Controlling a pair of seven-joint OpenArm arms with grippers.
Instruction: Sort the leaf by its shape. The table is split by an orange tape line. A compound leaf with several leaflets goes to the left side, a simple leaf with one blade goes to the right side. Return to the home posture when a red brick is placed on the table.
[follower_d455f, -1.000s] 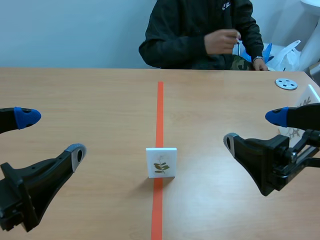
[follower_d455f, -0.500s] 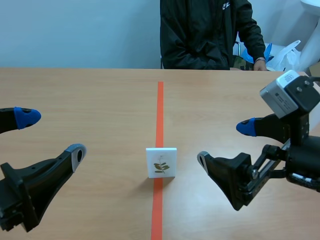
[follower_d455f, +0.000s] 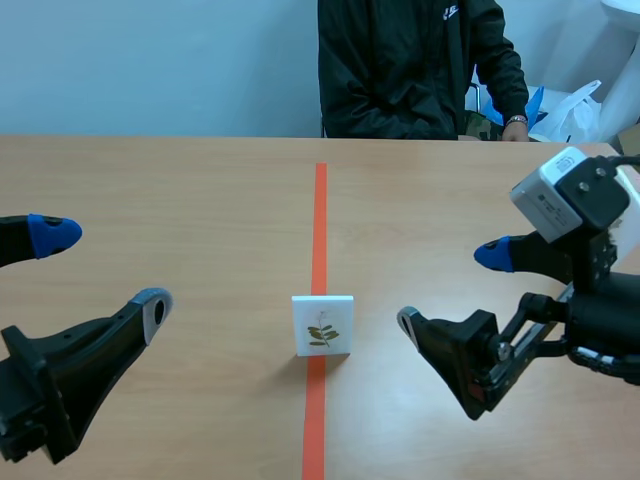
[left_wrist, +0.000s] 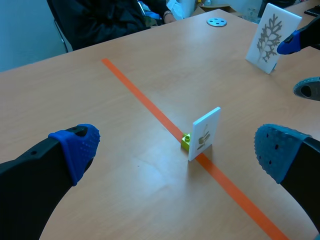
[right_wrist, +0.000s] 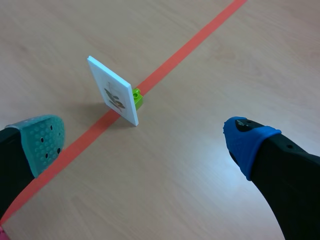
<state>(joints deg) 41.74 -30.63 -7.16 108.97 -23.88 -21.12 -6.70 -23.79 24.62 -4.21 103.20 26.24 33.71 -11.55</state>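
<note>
A small white card (follower_d455f: 322, 325) printed with a green sprig of several leaflets stands upright on the orange tape line (follower_d455f: 320, 210). A lime-green brick (left_wrist: 186, 141) props it from behind. My left gripper (follower_d455f: 105, 268) hangs open, low at the near left and well apart from the card. My right gripper (follower_d455f: 452, 288) is open too, just right of the card and not touching it. In the left wrist view the card (left_wrist: 206, 132) stands ahead between the fingers of the left gripper (left_wrist: 176, 149). The right gripper (right_wrist: 145, 140) has the card (right_wrist: 114, 97) and brick (right_wrist: 138, 98) ahead of it.
A person in a dark jacket (follower_d455f: 420, 65) sits across the table. A second white card with a branching leaf (left_wrist: 270, 37) stands on the right side, behind the right arm's fingers (left_wrist: 306, 89). A grey disc (left_wrist: 216, 22) lies at the far right.
The right arm has swung left toward the card, its wrist camera now raised into view. The person has drawn the raised hand back. The left arm and the card stay put.
</note>
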